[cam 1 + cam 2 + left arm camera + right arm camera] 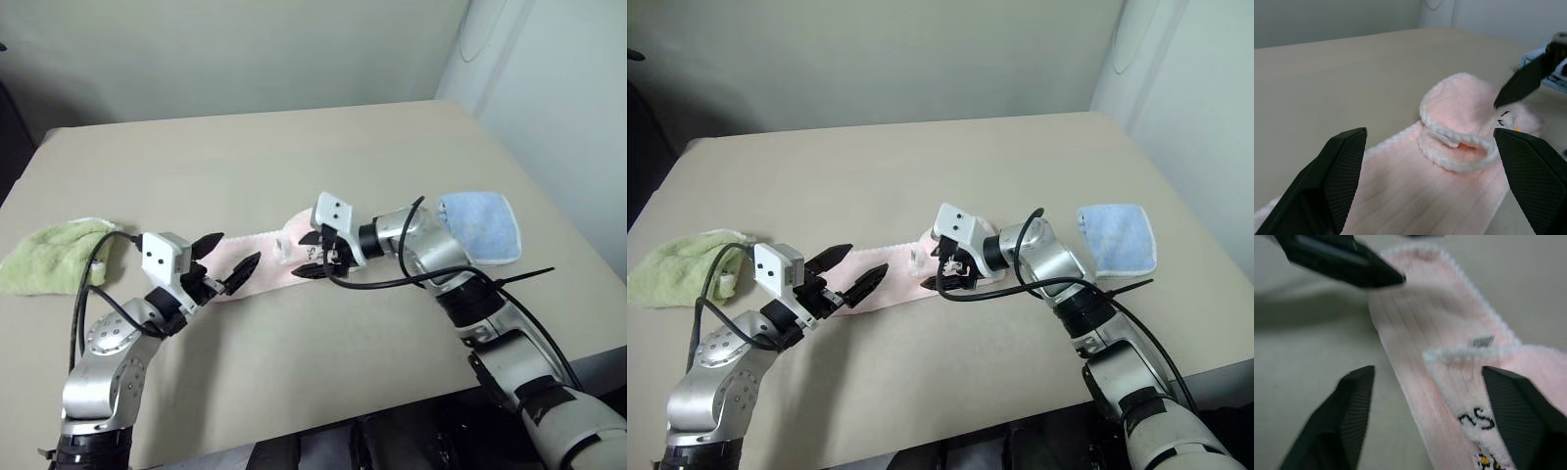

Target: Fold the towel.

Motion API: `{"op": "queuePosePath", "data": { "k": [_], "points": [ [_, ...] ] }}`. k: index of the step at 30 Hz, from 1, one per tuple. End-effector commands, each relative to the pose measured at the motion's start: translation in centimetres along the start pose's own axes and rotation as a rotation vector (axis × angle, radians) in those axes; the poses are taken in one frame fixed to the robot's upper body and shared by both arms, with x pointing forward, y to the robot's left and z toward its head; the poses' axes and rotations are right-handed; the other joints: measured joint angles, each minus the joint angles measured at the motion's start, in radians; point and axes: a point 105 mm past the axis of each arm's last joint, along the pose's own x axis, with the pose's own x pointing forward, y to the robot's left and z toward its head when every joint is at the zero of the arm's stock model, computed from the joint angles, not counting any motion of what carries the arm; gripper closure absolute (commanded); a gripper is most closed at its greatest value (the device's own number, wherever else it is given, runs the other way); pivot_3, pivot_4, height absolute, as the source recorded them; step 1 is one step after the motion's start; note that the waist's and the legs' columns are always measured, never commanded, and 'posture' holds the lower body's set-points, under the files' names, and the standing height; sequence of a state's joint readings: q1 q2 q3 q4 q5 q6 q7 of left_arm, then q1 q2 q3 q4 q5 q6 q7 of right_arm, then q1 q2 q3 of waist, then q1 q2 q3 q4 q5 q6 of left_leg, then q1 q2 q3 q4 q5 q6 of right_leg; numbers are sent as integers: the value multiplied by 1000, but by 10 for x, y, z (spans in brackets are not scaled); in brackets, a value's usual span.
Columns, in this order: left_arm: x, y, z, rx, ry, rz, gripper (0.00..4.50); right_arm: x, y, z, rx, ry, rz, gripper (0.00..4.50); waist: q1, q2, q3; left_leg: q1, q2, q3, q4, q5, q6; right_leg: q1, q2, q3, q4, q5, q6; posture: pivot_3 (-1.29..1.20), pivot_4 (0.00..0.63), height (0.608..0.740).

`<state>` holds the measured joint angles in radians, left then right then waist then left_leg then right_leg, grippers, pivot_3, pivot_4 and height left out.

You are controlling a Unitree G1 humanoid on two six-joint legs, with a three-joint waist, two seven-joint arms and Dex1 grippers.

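The towel (265, 262) lies on the beige table (294, 157) a little below the middle of the head views, a long pale pink strip with white edging running from lower left to upper right. Its right end is folded back over itself, so a rounded flap with a white border sits on top of the strip; a small white tag shows at the fold, and dark embroidered letters show on the flap near that end.

The left gripper (225, 262) sits at the left end of the strip, in the lower left part of the head views, pointing toward the right. Its two black fingers stand wide apart with nothing between them, just above the pink cloth; in the left wrist view they frame the folded flap ahead.

The right gripper (318, 257) is at the centre of the head views, over the folded end of the towel, pointing toward the left and angled downward. Its fingers are also spread apart and hold nothing; in the right wrist view the flap with its lettering lies between and beneath them, free of the fingers.

A light green cloth (49, 255) lies crumpled at the left edge of the table. A light blue cloth (480, 225) lies flat at the right, partly behind the right arm.
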<state>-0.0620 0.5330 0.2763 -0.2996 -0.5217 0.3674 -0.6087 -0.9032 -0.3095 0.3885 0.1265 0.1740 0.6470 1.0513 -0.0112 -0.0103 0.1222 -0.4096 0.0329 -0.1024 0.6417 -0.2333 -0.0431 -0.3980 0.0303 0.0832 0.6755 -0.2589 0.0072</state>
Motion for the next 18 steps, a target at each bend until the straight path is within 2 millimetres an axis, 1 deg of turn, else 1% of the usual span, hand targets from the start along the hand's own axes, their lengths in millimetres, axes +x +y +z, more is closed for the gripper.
{"op": "queuePosePath", "data": {
  "k": [1,7,10,13,14,15,16,17,18],
  "points": [
    [0,-2,14,35,-46,-11,0,-8,2,12,-12,-51,3,29,0,0,0,0,0,0,0,0,0,0,0,0,0,0,0,0,150,740],
    [0,-2,14,35,-46,-11,0,-8,2,12,-9,-51,2,29,0,0,0,0,0,0,0,0,0,0,0,0,0,0,0,0,150,740],
    [-1,-1,14,35,-44,-12,0,-19,-7,17,26,-86,-38,29,0,0,0,0,0,0,0,0,0,0,0,0,0,0,0,0,150,740],
    [-1,-1,14,35,-44,-12,0,-20,-8,17,31,-91,-42,29,1,0,0,0,0,0,0,0,0,0,0,0,0,0,0,0,150,740],
    [-9,2,11,15,-33,16,0,-20,-38,9,114,-132,-169,195,0,0,0,0,0,0,0,0,0,0,0,0,0,0,0,0,150,740],
    [-15,5,8,-1,-27,39,0,-19,-58,0,181,-156,-256,403,-7,0,0,0,0,0,0,0,0,0,0,0,0,0,0,0,150,740],
    [-20,6,7,-13,-22,57,0,-17,-69,-7,227,-171,-310,635,-11,-1,0,2,0,0,0,-1,1,0,0,1,2,0,0,0,150,740],
    [-24,7,6,-21,-21,70,0,-15,-75,-11,248,-179,-334,965,-10,-1,0,3,0,1,-2,-1,2,-1,0,2,2,1,-1,0,150,740],
    [-25,6,6,-23,-22,75,0,-14,-77,-11,244,-182,-333,1330,-8,-1,0,3,0,1,-3,-1,2,-1,0,2,1,1,-1,0,150,740]
  ]
}}
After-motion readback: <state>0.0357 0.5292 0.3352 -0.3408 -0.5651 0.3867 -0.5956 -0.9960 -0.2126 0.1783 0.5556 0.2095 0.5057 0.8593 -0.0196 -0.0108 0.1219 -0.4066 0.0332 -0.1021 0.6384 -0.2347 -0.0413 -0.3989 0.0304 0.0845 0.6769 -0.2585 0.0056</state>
